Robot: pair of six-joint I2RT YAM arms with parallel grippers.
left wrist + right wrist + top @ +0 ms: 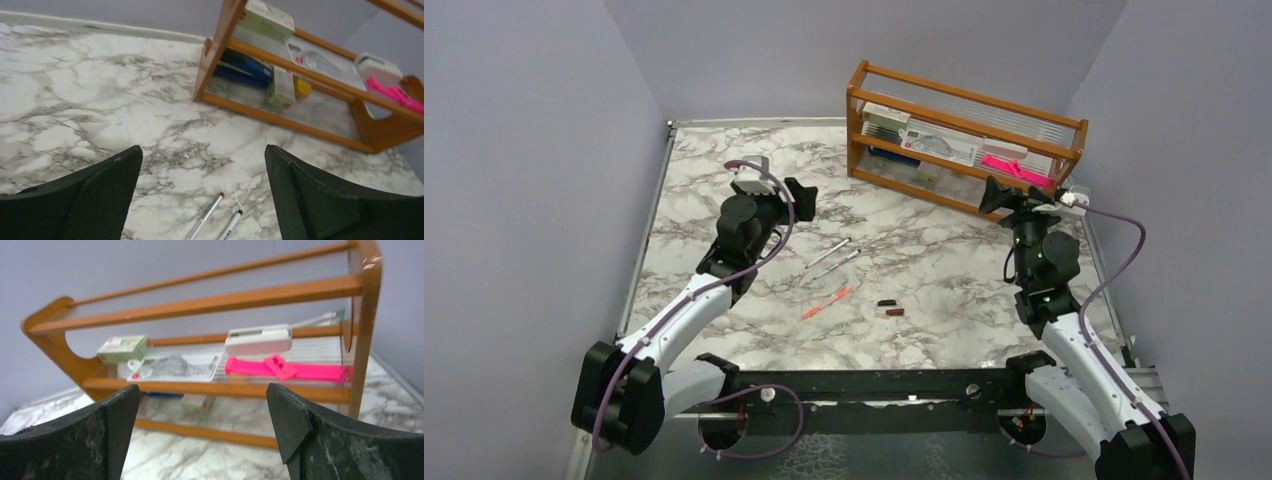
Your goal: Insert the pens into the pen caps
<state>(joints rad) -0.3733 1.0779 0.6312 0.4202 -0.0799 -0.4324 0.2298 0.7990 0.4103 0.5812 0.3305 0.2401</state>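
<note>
Two silvery-grey pens (826, 252) (837, 264) lie side by side on the marble table, mid-field. Their tips show in the left wrist view (206, 215) (231, 222). An orange-red pen (827, 302) lies nearer the front. A black cap (886, 302) and a dark red cap (891, 312) lie just right of it. My left gripper (802, 199) is open and empty, above and left of the grey pens. My right gripper (999, 193) is open and empty, up by the shelf's right end, facing the shelf.
A wooden shelf rack (964, 140) stands at the back right with boxes, papers and a bright pink strip (1016, 168) on it. It fills the right wrist view (210, 305). Grey walls close in the table on three sides.
</note>
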